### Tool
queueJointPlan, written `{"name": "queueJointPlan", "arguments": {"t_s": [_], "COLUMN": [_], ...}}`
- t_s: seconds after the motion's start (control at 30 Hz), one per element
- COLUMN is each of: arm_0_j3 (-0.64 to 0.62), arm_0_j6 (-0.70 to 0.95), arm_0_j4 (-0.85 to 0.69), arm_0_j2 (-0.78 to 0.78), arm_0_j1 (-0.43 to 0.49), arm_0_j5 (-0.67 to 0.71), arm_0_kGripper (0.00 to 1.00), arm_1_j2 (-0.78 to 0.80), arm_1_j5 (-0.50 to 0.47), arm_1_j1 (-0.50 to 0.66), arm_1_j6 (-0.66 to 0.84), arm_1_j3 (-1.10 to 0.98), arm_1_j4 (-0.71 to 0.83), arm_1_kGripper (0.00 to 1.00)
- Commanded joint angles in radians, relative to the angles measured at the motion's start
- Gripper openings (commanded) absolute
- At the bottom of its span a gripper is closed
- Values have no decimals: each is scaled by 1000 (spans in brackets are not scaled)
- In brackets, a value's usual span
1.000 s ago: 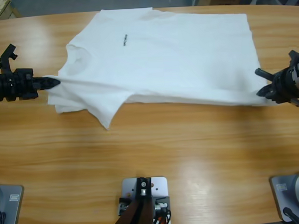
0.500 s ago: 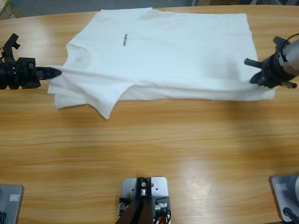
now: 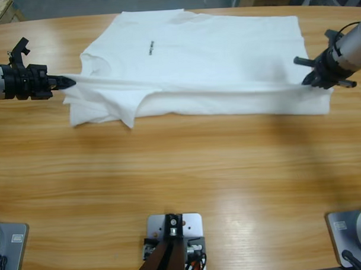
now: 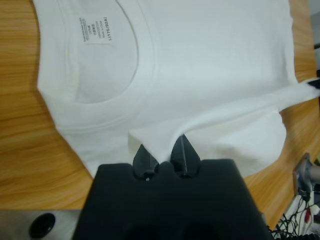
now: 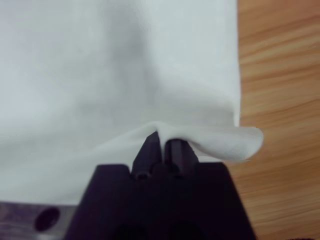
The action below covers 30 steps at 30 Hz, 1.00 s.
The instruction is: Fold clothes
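The shirt [image 3: 202, 63] is lying spread on the far half of the table [image 3: 182, 176], collar end toward the left gripper, hem end toward the right gripper, chest up with a tiny dark print [image 3: 150, 48] showing near the collar. The left gripper [image 3: 66, 82] is sitting at the shirt's collar-side edge, jaws pinched tight on a fold of shirt fabric; in the left wrist view the left gripper [image 4: 161, 156] is clamping a raised white ridge just below the round collar [image 4: 145, 65], with the neck label [image 4: 96, 31] lying inside the collar opening. The right gripper [image 3: 316, 78] is sitting at the shirt's hem-side edge, near its front corner, jaws likewise closed on cloth; the right wrist view is showing the right gripper [image 5: 161, 145] biting a lifted flap of the hem edge, which is curling over beside the jaws. Between the two grippers the near part of the shirt is running as a folded-over band, stretched into a fairly straight crease. A short sleeve [image 3: 129, 110] is poking out from under that band on the collar side, pointing toward the table's near edge.
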<state>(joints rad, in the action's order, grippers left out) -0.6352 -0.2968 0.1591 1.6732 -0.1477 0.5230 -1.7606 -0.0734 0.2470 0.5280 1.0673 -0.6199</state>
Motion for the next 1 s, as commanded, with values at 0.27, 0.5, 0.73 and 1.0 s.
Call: {"name": "queueJointPlan", "arguments": {"t_s": [0.27,0.5,0.73,1.0], "arm_0_j3": [-32,-101,-141,-158], "arm_0_j6": [55,70,74,78], "arm_0_j4": [-26,-26,-27,-30], "arm_0_j2": [115,163,225,261], "arm_0_j1": [42,40,31,31], "arm_0_j5": [19,76,107,110], "arm_0_kGripper": [0,0,0,627], "arm_1_j2": [-129,-160,-192,-227], "arm_1_j5": [-37,-55,-57,-80], "arm_1_j1": [-37,-37,-37,-30], "arm_1_j6": [-61,-100,-119,-126], "arm_1_j3": [55,111,139,182], "arm_1_j4": [-16,-27,-32,-75], "arm_1_kGripper": [0,0,0,853]}}
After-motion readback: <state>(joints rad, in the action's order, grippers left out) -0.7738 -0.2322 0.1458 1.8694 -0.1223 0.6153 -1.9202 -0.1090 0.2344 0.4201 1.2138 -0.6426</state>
